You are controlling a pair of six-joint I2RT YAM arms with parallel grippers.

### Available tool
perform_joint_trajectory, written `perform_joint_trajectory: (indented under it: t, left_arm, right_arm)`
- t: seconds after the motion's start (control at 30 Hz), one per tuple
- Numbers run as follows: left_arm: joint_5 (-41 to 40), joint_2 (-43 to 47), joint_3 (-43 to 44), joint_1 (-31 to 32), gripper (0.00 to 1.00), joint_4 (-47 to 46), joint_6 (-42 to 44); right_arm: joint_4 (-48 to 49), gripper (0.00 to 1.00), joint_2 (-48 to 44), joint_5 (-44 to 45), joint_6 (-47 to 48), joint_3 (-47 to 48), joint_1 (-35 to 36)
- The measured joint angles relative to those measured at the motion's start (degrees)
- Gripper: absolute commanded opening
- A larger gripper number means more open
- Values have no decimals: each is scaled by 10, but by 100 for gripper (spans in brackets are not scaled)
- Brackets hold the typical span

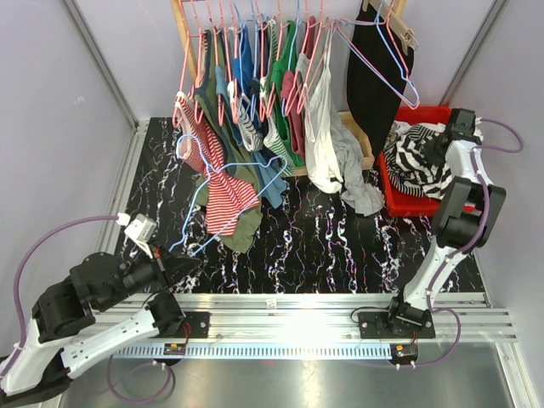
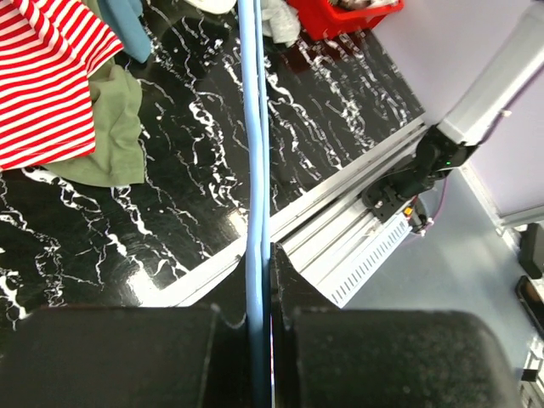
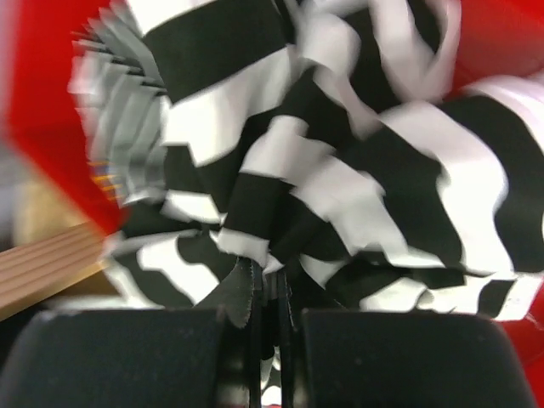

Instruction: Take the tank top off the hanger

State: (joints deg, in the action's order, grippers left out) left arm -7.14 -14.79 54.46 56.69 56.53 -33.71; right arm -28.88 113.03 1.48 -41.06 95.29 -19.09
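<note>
Left gripper (image 2: 261, 259): clamped on the hanger (image 2: 255, 153) – only its wrist view showed the blue wire running between the closed jaws.
Hanger: reached from the gripper over the table (image 1: 340, 246) towards the rack (image 1: 255, 76). From above, its far part overlapped a red-striped top (image 1: 225, 197).
Table: open black marble between the two arms, with the rail (image 1: 297, 304) along the near edge.
Bin (image 1: 429, 111): red, at the back right of the table, with the tank top (image 1: 415, 161) heaped inside.
Right gripper (image 1: 456, 127): over the bin, jaws almost together, pinching a fold of the tank top – the pinch showed only in its wrist view, which was blurred.
</note>
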Motion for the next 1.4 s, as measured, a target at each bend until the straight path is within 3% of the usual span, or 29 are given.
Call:
perform_joint_trajectory:
  t: [0.17,0.23,0.27,0.33,0.4,0.57,0.77,0.87,1.03,1.2,1.3,1.4]
  left_arm:
    - [10,24,-15,0,0,-7,-9]
    - [16,27,-26,0,0,-10,-9]
    - [21,27,-30,0,0,-10,-9]
    - [30,27,-34,0,0,-9,-8]
    - [36,26,-34,0,0,-9,-7]
    - [45,28,-34,0,0,-6,-4]
    - [76,52,-33,1,0,17,-15]
    - [106,70,-32,5,0,32,-27]
    - [139,112,-32,41,0,46,-56]
    - [142,145,-45,108,0,43,-97]
    - [121,145,-58,170,0,37,-134]
    - [103,145,-70,216,0,34,-162]
  right_arm:
    - [-26,0,59,22,4,21,0]
    - [-37,13,83,25,10,43,-1]
    - [-37,38,88,25,12,45,-1]
    - [-35,62,85,25,12,37,-1]
    - [-26,99,64,26,13,9,-1]
    - [-57,100,-81,41,16,-86,-5]
    - [-60,100,-413,3,20,-221,-6]
    - [-58,100,-582,-83,28,-303,-8]
    - [-28,100,-830,-338,-2,-476,-2]
    - [54,100,-848,-549,-48,-567,90]
    - [66,100,-815,-620,-24,-551,193]
    - [4,100,-768,-639,51,-475,275]
